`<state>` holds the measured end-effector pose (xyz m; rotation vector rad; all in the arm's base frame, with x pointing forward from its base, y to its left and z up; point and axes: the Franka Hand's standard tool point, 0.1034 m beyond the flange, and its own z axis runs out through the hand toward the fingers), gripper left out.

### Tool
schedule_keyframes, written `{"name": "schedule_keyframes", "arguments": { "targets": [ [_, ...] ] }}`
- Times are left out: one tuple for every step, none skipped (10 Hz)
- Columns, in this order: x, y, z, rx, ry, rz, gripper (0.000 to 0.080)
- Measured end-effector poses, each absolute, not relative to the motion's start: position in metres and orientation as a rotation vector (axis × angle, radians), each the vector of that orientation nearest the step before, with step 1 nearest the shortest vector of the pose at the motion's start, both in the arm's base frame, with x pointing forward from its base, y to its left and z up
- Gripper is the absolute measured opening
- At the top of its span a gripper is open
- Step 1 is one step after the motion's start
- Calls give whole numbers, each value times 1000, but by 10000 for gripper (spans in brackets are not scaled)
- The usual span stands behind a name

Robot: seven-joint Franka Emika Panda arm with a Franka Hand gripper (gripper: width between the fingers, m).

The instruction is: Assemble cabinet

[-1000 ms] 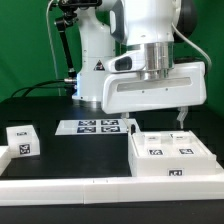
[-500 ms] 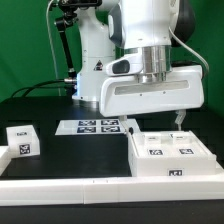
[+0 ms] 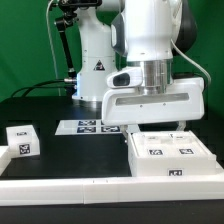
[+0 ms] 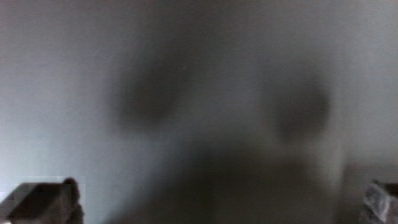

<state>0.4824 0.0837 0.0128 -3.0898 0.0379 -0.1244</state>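
Observation:
The cabinet [image 3: 170,156] is a white boxy body with square black-and-white tags on its top and front. It lies on the black table at the exterior view's right. My gripper [image 3: 156,128] hangs just above its back edge, and one thin finger [image 3: 183,122] shows at the right. In the wrist view the picture is a grey blur. Only the two fingertips [image 4: 43,202] show at the edges, wide apart, with nothing between them. The gripper [image 4: 214,205] is open and empty.
A small white tagged cube [image 3: 22,140] sits at the exterior view's left. The marker board [image 3: 95,126] lies flat in the middle, behind the cabinet. A long white rail [image 3: 70,188] runs along the front edge. The robot's base [image 3: 95,60] stands behind.
The gripper has come down, closer to the cabinet's top. Nothing on the table has moved.

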Motion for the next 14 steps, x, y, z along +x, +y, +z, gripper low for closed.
{"name": "schedule_keyframes", "arguments": {
  "targets": [
    [483, 83, 9, -3091, 38, -118, 796],
    [485, 82, 7, -3092, 36, -116, 796],
    [490, 83, 7, -3090, 35, -123, 796],
    [494, 84, 7, -3089, 36, -131, 796],
    [496, 84, 7, -3089, 29, -135, 796],
    [497, 82, 6, -3090, 21, -137, 796],
    [498, 82, 6, -3090, 18, -138, 796],
    [498, 82, 5, -3090, 18, -139, 796],
    [498, 82, 5, -3090, 17, -139, 796],
    [498, 83, 5, -3090, 15, -139, 794],
    [498, 84, 5, -3090, 13, -138, 794],
    [497, 87, 5, -3090, 6, -135, 654],
    [496, 88, 4, -3090, 2, -135, 469],
    [496, 88, 4, -3090, -1, -133, 469]
  ]
}}
